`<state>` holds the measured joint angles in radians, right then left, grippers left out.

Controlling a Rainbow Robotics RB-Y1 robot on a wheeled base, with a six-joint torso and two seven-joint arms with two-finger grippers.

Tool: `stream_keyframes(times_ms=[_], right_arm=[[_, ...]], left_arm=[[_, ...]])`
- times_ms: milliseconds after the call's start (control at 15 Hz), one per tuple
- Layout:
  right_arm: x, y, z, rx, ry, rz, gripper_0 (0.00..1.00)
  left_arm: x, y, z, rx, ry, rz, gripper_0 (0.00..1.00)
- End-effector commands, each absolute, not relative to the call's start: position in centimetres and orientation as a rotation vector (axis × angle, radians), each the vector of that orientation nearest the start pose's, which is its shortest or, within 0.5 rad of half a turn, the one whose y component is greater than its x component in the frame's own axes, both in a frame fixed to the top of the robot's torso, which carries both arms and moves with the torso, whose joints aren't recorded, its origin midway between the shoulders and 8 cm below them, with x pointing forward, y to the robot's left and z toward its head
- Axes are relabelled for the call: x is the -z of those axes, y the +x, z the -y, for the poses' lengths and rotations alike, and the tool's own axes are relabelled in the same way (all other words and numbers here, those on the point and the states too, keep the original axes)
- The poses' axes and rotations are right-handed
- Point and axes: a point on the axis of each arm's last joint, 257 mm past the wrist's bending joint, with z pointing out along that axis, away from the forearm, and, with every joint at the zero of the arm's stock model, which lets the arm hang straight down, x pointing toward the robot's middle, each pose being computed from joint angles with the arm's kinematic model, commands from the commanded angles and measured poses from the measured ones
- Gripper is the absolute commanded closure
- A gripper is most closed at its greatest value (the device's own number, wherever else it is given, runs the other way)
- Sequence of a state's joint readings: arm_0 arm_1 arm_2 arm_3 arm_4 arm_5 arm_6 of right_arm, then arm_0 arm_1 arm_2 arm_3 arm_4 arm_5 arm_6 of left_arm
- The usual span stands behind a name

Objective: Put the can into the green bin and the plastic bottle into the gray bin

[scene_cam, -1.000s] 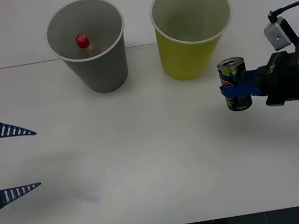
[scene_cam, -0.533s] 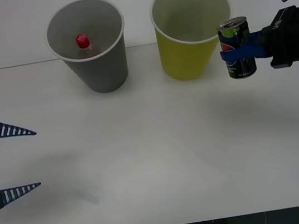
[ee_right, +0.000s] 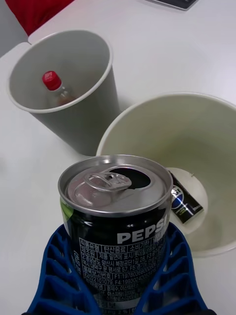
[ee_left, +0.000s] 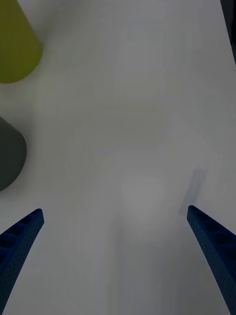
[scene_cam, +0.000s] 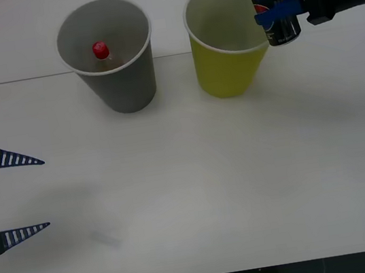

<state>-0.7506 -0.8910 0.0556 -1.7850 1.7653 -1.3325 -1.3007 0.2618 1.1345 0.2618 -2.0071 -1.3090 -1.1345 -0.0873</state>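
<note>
The can, dark with a silver top, hangs tilted over the right rim of the green bin, with my right gripper shut on it. In the right wrist view the can sits between the blue fingers, above the green bin's pale inside. The plastic bottle with its red cap stands inside the gray bin, also seen in the right wrist view as the bottle in the gray bin. My left gripper is open above the table's left side.
A small dark label-like shape shows on the green bin's floor. The two bins stand side by side at the back of the white table. The left wrist view shows the green bin and the gray bin at its edge.
My right gripper has lifted the can farther up and toward the back, to the green bin's right rim. The left arm has not moved.
</note>
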Motion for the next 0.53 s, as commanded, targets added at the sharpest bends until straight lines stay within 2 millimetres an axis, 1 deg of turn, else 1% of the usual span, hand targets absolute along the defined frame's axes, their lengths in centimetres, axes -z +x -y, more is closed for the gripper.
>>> stream_keyframes(times_ms=[67, 200, 267, 533], right_arm=[[-1.5, 53.7, 15.6, -0.335, -0.969, -1.970, 1.00], [-1.8, 55.8, 15.3, -0.295, -0.954, -1.993, 1.00], [-1.7, 56.6, 15.1, -0.280, -0.951, -2.004, 1.00], [-1.4, 58.4, 14.9, -0.263, -0.926, -2.042, 1.00]], left_arm=[[16.7, 34.1, -28.6, 0.118, 1.762, -1.444, 0.00], [16.7, 34.1, -28.6, 0.118, 1.762, -1.444, 0.00], [16.7, 34.1, -28.6, 0.118, 1.762, -1.444, 0.00], [16.7, 34.1, -28.6, 0.118, 1.762, -1.444, 0.00]])
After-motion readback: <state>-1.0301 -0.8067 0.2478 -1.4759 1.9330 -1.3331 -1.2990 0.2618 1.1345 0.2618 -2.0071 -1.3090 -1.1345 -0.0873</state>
